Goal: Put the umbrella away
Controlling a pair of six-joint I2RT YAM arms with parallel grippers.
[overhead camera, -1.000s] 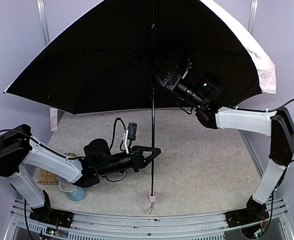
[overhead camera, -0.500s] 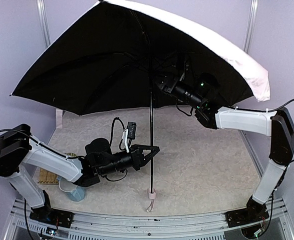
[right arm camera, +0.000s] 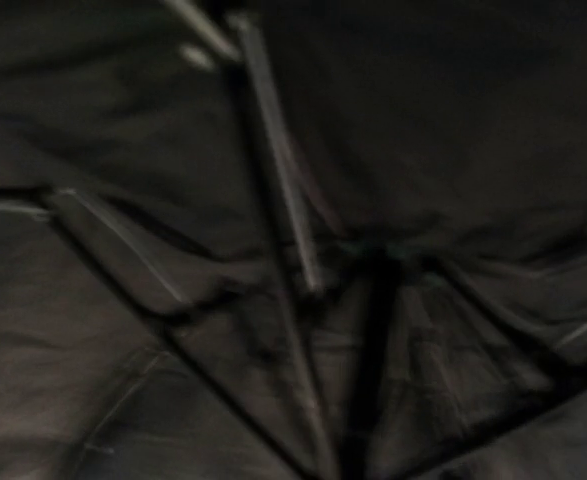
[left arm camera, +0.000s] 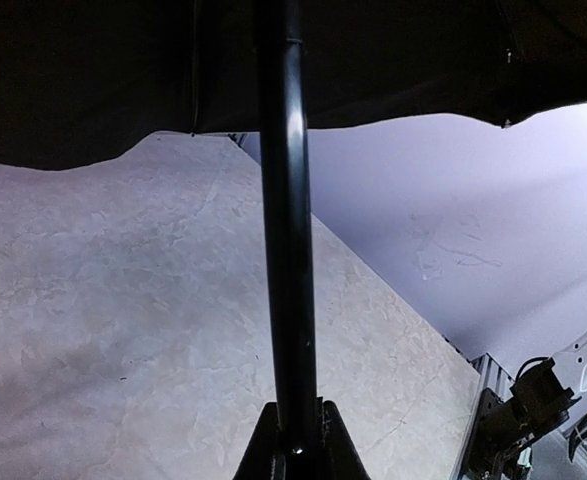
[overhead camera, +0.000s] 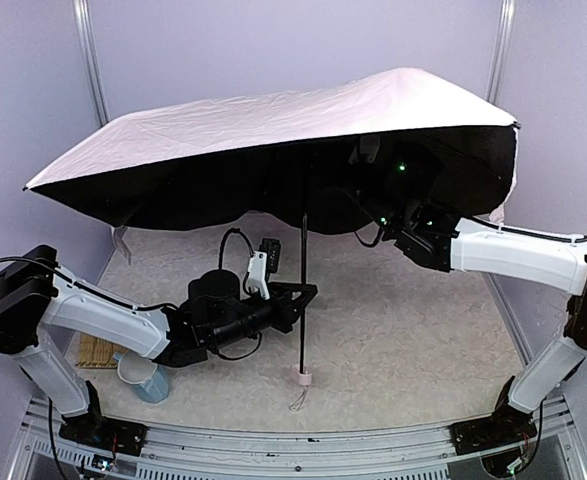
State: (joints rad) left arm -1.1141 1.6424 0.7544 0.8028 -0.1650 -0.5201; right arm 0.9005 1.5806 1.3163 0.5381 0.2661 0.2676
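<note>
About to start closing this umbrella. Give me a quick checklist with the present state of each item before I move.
1. Grip: left pincer shut on the umbrella shaft: ok.
2. Shaft near upright, handle low by the table: ok.
3. Canopy folded: not ok, it is spread fully open.
4. Right pincer holding anything under the canopy: cannot tell, too dark, and its wrist view is blurred.
5. Canopy edge clear of the frame post at the right: cannot tell, they overlap in the overhead view.
</note>
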